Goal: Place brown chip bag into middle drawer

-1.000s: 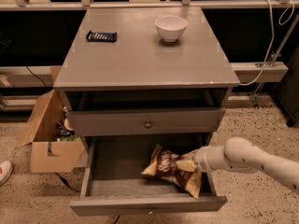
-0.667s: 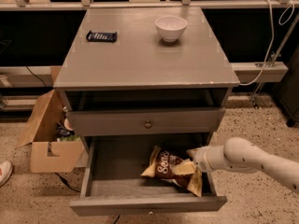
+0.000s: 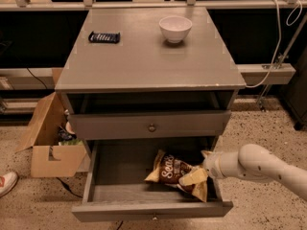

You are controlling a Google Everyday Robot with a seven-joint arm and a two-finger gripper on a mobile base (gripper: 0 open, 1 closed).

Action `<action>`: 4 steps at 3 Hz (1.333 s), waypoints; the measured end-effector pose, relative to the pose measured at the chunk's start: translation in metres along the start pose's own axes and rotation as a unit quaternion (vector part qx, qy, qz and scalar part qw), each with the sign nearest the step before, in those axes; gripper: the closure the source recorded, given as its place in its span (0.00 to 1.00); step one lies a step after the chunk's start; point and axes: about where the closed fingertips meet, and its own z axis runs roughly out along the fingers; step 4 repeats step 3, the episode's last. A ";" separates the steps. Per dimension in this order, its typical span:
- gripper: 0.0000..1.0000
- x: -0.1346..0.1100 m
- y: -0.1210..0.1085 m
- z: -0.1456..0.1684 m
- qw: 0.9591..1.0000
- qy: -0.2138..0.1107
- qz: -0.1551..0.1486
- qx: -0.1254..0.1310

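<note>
The brown chip bag (image 3: 175, 172) lies tilted on the floor of the open middle drawer (image 3: 115, 169), toward its right side, with its tan-yellow ends at left and right. My gripper (image 3: 207, 163) is at the end of the white arm (image 3: 254, 164) that reaches in from the right. It sits over the drawer's right wall, right against the bag's right end. Whether it touches the bag cannot be told.
The drawer above, with a round knob (image 3: 152, 127), is closed. A white bowl (image 3: 175, 28) and a small dark flat packet (image 3: 104, 37) sit on the cabinet top. An open cardboard box (image 3: 50, 143) stands on the floor to the left. A shoe (image 3: 5, 183) shows at far left.
My gripper has moved only slightly, staying at the bag's right end. The bag stays in the drawer, barely shifted.
</note>
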 end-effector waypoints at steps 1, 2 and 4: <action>0.00 -0.011 0.014 -0.057 0.999 -0.038 -0.018 0.008; 0.00 -0.022 -0.008 -0.148 0.995 -0.070 -0.017 0.070; 0.00 -0.022 -0.008 -0.148 0.995 -0.070 -0.017 0.070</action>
